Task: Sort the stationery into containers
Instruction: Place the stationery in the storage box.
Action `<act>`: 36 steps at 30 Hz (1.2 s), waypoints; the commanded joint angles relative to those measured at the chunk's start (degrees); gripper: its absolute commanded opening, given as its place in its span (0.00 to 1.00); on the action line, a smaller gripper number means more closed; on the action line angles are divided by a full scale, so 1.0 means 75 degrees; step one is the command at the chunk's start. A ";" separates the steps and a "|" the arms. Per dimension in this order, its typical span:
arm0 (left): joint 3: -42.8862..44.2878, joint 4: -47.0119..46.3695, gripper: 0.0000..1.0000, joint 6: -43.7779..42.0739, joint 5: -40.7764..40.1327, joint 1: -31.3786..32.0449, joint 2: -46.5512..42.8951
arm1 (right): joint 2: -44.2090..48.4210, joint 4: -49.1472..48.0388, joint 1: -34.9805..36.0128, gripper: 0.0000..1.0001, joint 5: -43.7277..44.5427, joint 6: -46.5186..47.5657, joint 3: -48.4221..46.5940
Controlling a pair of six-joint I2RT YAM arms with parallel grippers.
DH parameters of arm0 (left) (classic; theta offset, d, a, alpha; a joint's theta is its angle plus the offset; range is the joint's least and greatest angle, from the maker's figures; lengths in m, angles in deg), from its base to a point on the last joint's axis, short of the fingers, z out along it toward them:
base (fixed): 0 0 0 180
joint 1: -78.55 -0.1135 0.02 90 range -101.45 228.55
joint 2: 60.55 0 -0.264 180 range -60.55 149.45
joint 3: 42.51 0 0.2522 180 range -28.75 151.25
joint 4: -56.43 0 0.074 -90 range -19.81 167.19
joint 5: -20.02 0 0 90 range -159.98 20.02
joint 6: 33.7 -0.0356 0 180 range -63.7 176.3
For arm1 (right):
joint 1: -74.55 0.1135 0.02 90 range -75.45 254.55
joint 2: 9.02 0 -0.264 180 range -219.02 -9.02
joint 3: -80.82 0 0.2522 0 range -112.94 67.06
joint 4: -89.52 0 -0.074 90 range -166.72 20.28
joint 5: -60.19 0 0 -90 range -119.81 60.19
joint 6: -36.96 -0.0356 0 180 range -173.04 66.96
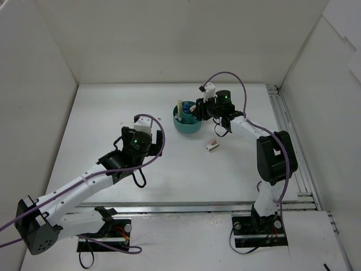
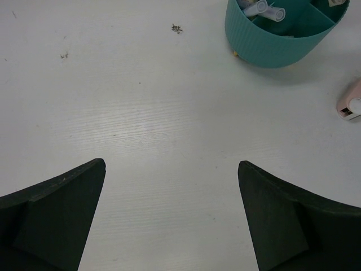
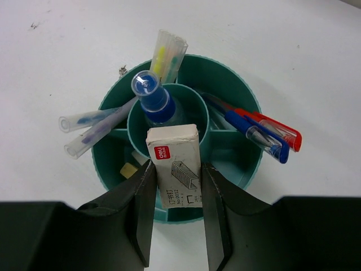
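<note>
The round teal organizer (image 1: 186, 121) stands at mid-table; it also shows in the right wrist view (image 3: 255, 116) and the left wrist view (image 2: 276, 42). It holds a bottle with a blue cap (image 3: 152, 99) in the centre cup, red and blue pens (image 3: 265, 132), clear pens (image 3: 90, 127), a yellow-green one (image 3: 166, 53) and a beige eraser (image 3: 128, 169). My right gripper (image 3: 177, 166) is shut on a small white staple box (image 3: 174, 155) just above the organizer's near compartment. My left gripper (image 2: 171, 164) is open and empty over bare table.
A small pink-white box (image 1: 212, 146) lies on the table right of the organizer, also at the right edge of the left wrist view (image 2: 350, 107). White walls enclose the table. A metal rail (image 1: 290, 147) runs along the right side.
</note>
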 commanded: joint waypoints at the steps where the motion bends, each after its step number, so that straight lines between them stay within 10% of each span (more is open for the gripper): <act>1: 0.0111 0.0024 1.00 0.0231 -0.0267 -0.0043 -0.0180 | -0.0026 -0.1030 0.0029 0.16 0.0192 -0.0143 -0.0462; 9: 0.0170 0.0153 1.00 0.0279 -0.0337 -0.0043 -0.0145 | -0.0120 -0.1135 0.0030 0.26 0.0849 -0.0143 -0.0216; 16: 0.0240 0.0177 1.00 0.0279 -0.0279 -0.0043 -0.0074 | 0.0395 -0.1135 0.0170 0.59 0.0872 0.0068 0.0112; 26: 0.0170 0.0236 1.00 0.0349 -0.0220 -0.0043 -0.0285 | 0.1343 -0.0995 0.0416 0.65 0.1294 0.0081 0.0416; 29: 0.0182 0.0247 1.00 0.0279 -0.0209 -0.0043 -0.0355 | 0.2068 0.0136 0.0440 0.70 0.1937 -0.0305 0.0522; 32: 0.0205 0.0200 1.00 0.0174 -0.0185 -0.0043 -0.0379 | 0.2515 0.1169 0.0451 0.98 0.3178 -0.1557 0.0756; 36: 0.0123 0.0037 1.00 0.0080 0.0002 -0.0043 -0.0367 | 0.2892 0.3281 0.0451 0.98 0.5101 -0.3783 0.1107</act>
